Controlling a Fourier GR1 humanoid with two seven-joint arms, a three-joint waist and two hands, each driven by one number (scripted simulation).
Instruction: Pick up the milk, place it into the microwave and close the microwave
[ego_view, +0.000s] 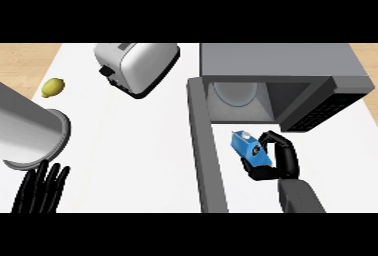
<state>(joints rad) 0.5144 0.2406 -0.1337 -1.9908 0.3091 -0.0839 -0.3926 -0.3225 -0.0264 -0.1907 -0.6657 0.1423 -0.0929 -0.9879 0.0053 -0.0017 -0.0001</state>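
A blue milk carton (247, 147) with a white top is held in front of the microwave's opening, tilted, with my right hand (278, 161) curled round its right side. The grey microwave (280, 65) stands at the back right with its cavity showing a white turntable plate (238, 93). Its door (204, 150) swings out towards me, left of the carton. My left hand (40, 189) rests at the lower left with straight fingers pointing up.
A silver toaster (137, 65) sits at the back centre-left. A yellow lemon (53, 87) lies at the far left. A large metal pot (29, 132) stands just above my left hand.
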